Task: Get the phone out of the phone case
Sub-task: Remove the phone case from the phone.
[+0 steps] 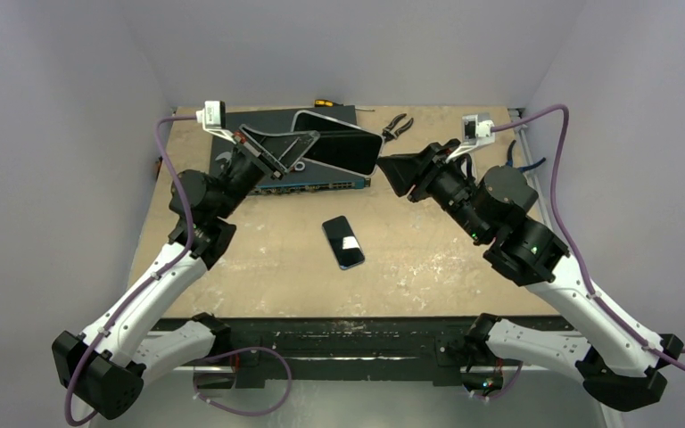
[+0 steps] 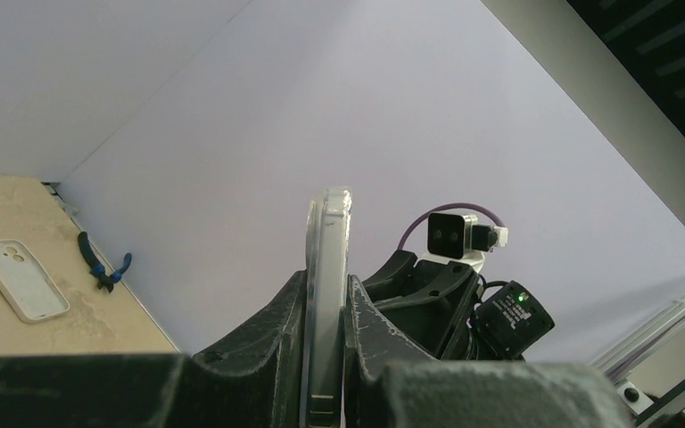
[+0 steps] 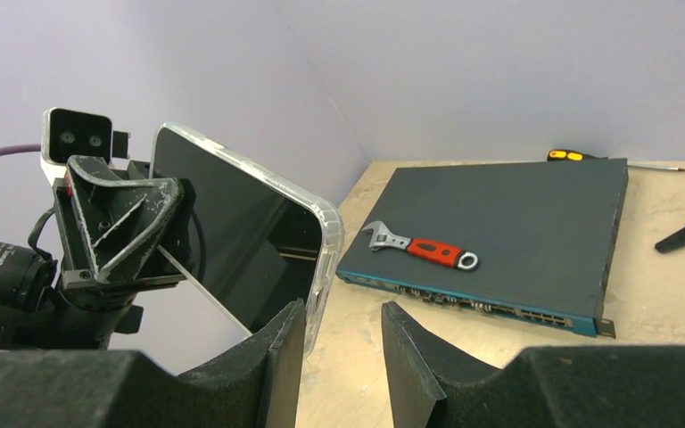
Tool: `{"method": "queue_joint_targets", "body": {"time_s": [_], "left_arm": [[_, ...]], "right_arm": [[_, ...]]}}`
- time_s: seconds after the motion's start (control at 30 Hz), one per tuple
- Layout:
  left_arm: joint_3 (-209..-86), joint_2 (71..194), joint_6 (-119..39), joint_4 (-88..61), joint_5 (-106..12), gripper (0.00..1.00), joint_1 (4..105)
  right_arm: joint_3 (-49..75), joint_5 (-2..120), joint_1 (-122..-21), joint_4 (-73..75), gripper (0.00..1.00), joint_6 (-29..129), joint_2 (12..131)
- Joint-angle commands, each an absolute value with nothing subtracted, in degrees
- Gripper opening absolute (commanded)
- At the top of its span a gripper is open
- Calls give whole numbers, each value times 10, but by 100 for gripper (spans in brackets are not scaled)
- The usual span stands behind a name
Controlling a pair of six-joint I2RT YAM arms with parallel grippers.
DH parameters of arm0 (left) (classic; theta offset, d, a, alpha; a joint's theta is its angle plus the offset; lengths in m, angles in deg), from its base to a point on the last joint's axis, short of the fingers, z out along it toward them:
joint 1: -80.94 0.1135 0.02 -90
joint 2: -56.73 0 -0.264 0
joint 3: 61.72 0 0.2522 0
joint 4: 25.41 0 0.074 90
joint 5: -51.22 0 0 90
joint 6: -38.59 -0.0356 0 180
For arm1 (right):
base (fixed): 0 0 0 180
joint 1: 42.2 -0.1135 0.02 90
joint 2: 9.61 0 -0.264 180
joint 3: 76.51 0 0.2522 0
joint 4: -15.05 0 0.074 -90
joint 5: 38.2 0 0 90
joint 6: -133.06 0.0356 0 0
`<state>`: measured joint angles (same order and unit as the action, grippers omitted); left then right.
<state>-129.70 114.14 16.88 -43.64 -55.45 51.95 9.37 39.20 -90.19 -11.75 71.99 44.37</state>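
Black and bare, a second phone point(image 1: 343, 242) is lying face up on the table point(image 1: 428, 267), nearest my arm bases, and I am not counting it as the job's phone. Just beyond it, the left gripper point(image 2: 325, 308) is clenching the cased phone point(image 1: 339, 147) by one end and holding it up off the table, its screen facing the right arm. The clear case point(image 3: 325, 234) is wrapping the visible edge, so I am judging that nothing is separated yet. The right gripper point(image 3: 343, 312) is hanging released, with the case's corner just beside one finger; whether they are touching I cannot tell. Pinching the rim and peeling it off is what is remaining. Farther back, a network switch point(image 3: 517, 223) is carrying an adjustable wrench point(image 3: 419, 248), with a white case point(image 2: 18, 278), pliers point(image 1: 397, 126) and a screwdriver point(image 1: 328, 102) lying towards the far wall.
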Motion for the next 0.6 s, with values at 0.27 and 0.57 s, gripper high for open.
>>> {"method": "queue_joint_targets", "body": {"time_s": [0.27, 0.57], "left_arm": [[-1331, 1118, 178, -507, -535, 0, 522], [-1332, 1116, 178, -502, -536, 0, 522]], "right_arm": [[97, 358, -900, -145, 38, 722, 440], [92, 359, -898, -124, 45, 725, 427]]}}
